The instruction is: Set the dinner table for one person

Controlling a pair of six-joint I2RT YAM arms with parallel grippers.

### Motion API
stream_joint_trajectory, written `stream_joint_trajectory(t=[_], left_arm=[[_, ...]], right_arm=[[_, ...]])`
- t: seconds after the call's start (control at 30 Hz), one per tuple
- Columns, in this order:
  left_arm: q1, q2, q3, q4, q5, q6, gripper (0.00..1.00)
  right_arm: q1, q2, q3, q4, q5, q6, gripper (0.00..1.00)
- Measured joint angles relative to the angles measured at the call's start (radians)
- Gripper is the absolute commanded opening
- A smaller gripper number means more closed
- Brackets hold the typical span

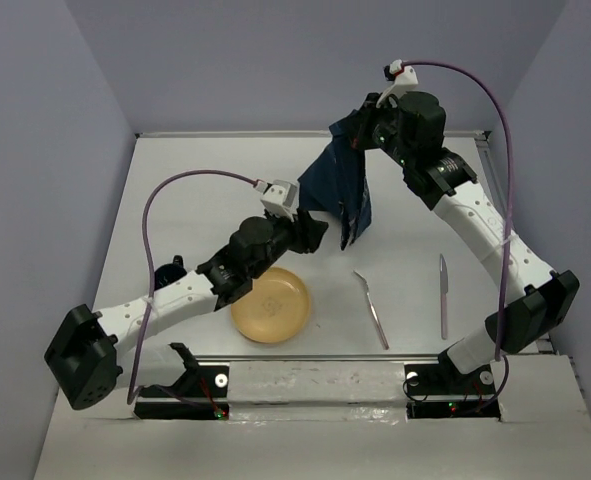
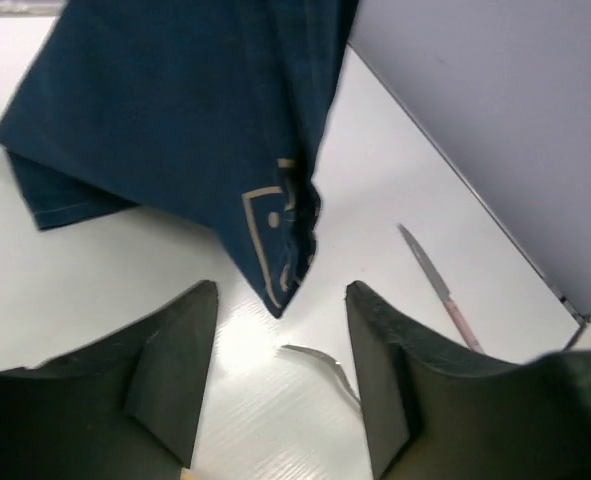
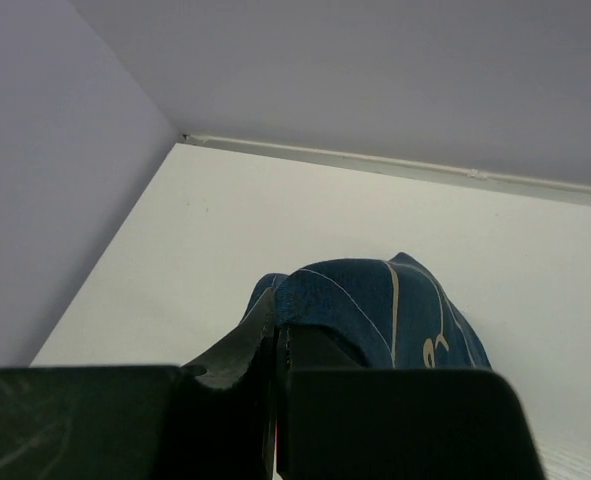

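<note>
While pinched by the closed right tool (image 3: 278,325), the placemat (image 1: 337,185) is hung lengthwise downward. Its low corner is found just beyond the open, empty left tool (image 2: 282,290).

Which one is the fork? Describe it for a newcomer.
Find the round yellow plate near the white table's front edge. Two slim metal utensils lie to its right; the fork is the closer one, its tip curved, unlike the straight pointed knife.
</note>
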Motion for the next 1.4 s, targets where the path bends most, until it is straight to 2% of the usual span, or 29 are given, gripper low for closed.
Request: stream_joint_trajectory(t=[0.07,0.23,0.63,0.77,0.83,0.87,0.9,0.93,0.97,1.0,1.23,1.3,1.4], left_arm=[[-0.054,0.003,0.036,0.000,-0.002,0.043,0.68],[-0.065,0.091,0.121,-0.020,-0.010,0.116,0.86],[-0.159,0.384,0.256,-0.106,-0.058,0.194,0.89],[-0.159,0.462,0.309,-0.107,-0.098,0.202,0.78],[-0.159,0.496,0.324,-0.110,-0.124,0.208,0.64],[-0.159,0.515,0.332,-0.118,-0.146,0.212,0.54],[-0.159,0.528,0.336,-0.124,-0.159,0.214,0.34],[-0.159,0.537,0.337,-0.128,-0.167,0.215,0.25],[-0.159,0.546,0.338,-0.135,-0.179,0.212,0.10],[-0.159,0.549,0.338,-0.144,-0.192,0.216,0.02],[-0.159,0.496,0.320,-0.158,-0.232,0.220,0.00],[-0.159,0.424,0.285,-0.163,-0.233,0.216,0.00],[-0.159,0.235,0.234,-0.167,-0.232,0.206,0.00]], right_arm=[[0.000,0.000,0.000,0.000,0.000,0.000,0.00],[0.000,0.000,0.000,-0.004,0.000,0.000,0.00],[0.000,0.000,0.000,-0.016,0.003,-0.003,0.00],[0.000,0.000,0.000,-0.016,0.003,-0.003,0.00],[0.000,0.000,0.000,-0.016,0.003,-0.003,0.00],[0.000,0.000,0.000,-0.016,0.003,-0.003,0.00],[0.000,0.000,0.000,-0.016,0.003,-0.004,0.00],[0.000,-0.001,0.000,-0.016,0.003,-0.007,0.00],[0.000,-0.001,0.000,-0.016,0.003,-0.011,0.00],[0.000,-0.001,0.000,-0.016,0.005,-0.014,0.00],[0.000,-0.019,-0.021,-0.019,0.047,-0.046,0.00],[0.000,-0.035,-0.027,-0.024,0.074,-0.067,0.00],[0.000,-0.069,-0.029,-0.031,0.097,-0.095,0.00]])
